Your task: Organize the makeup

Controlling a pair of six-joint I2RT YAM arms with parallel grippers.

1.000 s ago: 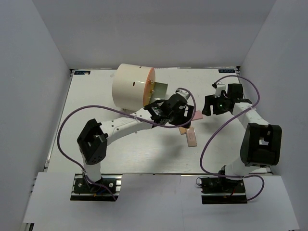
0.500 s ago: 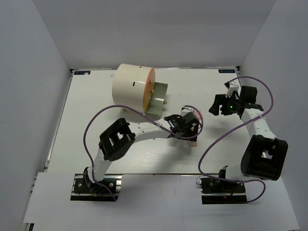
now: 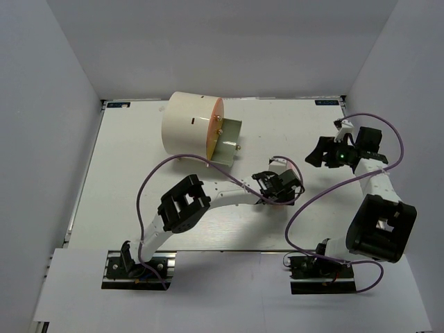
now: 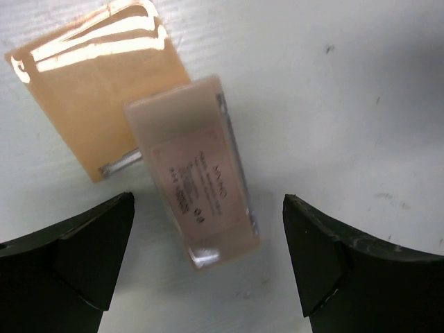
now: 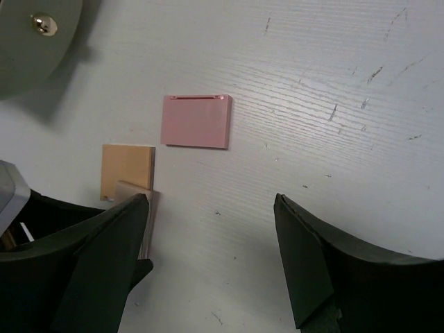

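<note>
Left tool (image 3: 283, 189) apart, straddling beige piece (image 4: 196, 173) at frame centre | step: pre-grasp | next: close on long edges | right tool (image 5: 211, 208) apart

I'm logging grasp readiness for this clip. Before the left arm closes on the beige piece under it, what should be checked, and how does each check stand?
1. Left gripper open: ok, jaws spread wide.
2. Beige piece between the jaws: ok, one jaw stands on each side in the left wrist view.
3. Beige piece lying free of other makeup: not ok, its far end overlaps the tan square.
4. Gripper low enough to grasp: cannot tell, since its height above the table is unclear.
5. Right gripper out of the way: ok, it is open, empty and off to the side.
6. Pink square clear of both arms: ok, it lies alone.
</note>
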